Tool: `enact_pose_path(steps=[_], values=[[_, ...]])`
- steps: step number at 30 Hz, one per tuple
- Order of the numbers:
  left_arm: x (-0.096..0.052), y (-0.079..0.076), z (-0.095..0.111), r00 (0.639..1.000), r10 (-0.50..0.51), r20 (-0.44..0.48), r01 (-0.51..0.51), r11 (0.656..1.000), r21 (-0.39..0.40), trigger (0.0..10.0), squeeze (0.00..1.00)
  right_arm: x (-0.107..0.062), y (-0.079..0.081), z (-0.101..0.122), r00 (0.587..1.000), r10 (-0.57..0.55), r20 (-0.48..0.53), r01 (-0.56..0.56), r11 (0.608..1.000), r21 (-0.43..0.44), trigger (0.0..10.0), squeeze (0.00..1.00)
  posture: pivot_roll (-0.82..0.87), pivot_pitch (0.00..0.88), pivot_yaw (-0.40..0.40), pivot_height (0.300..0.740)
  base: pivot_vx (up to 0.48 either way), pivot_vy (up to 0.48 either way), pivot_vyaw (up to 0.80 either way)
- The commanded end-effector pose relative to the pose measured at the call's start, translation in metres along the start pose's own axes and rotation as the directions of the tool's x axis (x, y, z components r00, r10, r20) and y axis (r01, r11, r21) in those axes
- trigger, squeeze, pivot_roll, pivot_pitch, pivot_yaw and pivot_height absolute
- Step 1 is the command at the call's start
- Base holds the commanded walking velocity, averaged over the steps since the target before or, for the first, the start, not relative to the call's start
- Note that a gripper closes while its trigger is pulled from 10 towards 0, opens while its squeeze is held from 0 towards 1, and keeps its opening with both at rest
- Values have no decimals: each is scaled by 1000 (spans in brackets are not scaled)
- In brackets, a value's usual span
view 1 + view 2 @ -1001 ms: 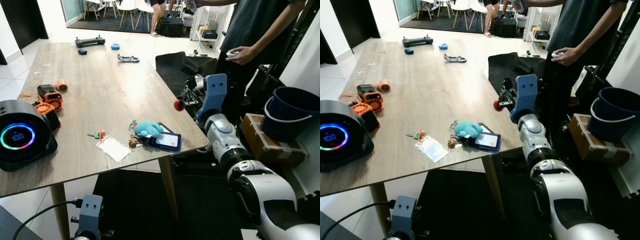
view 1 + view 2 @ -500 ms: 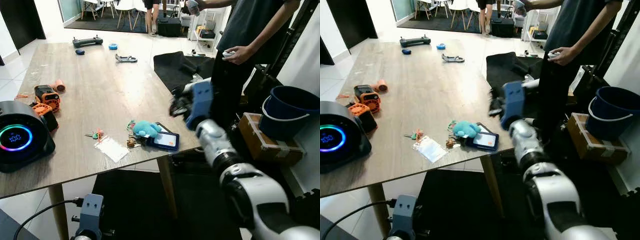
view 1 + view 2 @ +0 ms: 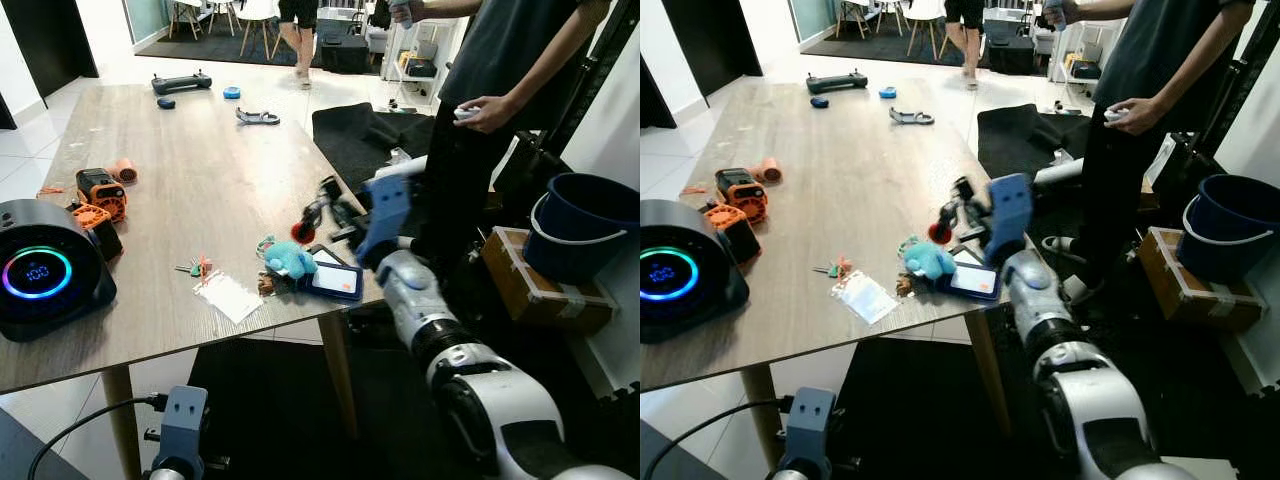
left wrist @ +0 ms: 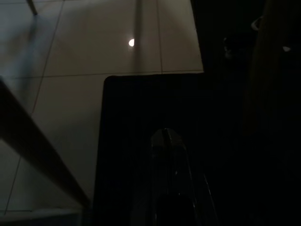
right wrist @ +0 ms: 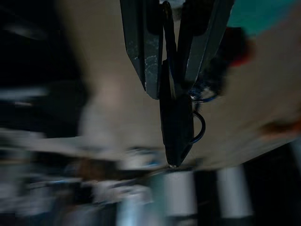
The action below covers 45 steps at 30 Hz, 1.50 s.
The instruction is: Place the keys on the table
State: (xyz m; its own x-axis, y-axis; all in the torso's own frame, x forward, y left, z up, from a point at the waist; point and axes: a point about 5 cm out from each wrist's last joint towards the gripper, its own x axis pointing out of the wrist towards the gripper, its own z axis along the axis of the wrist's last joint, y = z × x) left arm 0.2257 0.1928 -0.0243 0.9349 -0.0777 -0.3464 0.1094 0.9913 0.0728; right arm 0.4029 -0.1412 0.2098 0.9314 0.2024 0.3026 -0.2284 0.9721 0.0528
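Black keys (image 5: 176, 125): a dark fob with a red tag (image 3: 302, 232), pinched between the fingers of the right gripper (image 3: 326, 203), above the wooden table (image 3: 200, 190).
Below: teal plush toy (image 3: 289, 258), phone (image 3: 335, 281), just beside each other near the table edge.
Left gripper (image 4: 165, 141): low over the floor, fingers pressed together.
Beside the table: a person (image 3: 500, 90), blue bucket (image 3: 581, 227).
Open room: bare table middle.

free: bare wood across the middle of the table (image 3: 200, 170) | blocked near edge: teal plush toy (image 3: 288, 258), phone (image 3: 334, 282), paper card (image 3: 228, 296), small keys (image 3: 195, 267) | left edge: black speaker (image 3: 45, 275), orange gadgets (image 3: 98, 195) | right flank: person (image 3: 500, 100), blue bucket (image 3: 585, 225)
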Motion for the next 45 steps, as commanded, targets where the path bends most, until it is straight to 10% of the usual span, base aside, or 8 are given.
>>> enact_pose_path(steps=[1,7,10,17,22,29,36,45], values=[[-9,8,-14,998,19,-67,-18,1000,16,10000,0,-16,-40,3,981,-189,49,188,982,7,10000,0,100,85,-48,740,0,0,0],[-16,15,-24,993,34,-110,-31,999,28,10000,0,-61,-106,-7,886,-462,45,463,886,-35,10000,0,96,82,-46,740,0,0,0],[-17,16,-25,993,35,-114,-32,999,29,10000,0,-124,-155,-29,753,-658,-22,654,751,-87,10000,0,92,79,-45,740,0,0,0],[-17,14,-27,991,29,-132,-25,999,33,10000,0,-182,-170,-61,649,-746,-151,725,666,-176,10000,0,84,75,-43,740,0,0,0],[-16,7,-30,988,5,-151,-1,1000,30,10000,0,-231,-139,-119,610,-670,-422,589,740,-323,10000,0,81,68,-46,740,0,0,0],[-17,5,-33,986,10,-165,-6,1000,28,10000,0,-276,-86,-172,495,-506,-706,449,845,-291,10000,0,95,64,-54,740,0,0,0],[-19,5,-37,983,26,-183,-20,999,32,10000,0,-293,-51,-193,427,-364,-828,244,928,-281,10000,0,97,58,-57,740,0,0,0],[-16,5,-35,983,40,-177,-39,999,8,10000,0,-283,-28,-199,472,-246,-847,139,969,-204,10000,0,99,39,-59,740,0,0,0]])
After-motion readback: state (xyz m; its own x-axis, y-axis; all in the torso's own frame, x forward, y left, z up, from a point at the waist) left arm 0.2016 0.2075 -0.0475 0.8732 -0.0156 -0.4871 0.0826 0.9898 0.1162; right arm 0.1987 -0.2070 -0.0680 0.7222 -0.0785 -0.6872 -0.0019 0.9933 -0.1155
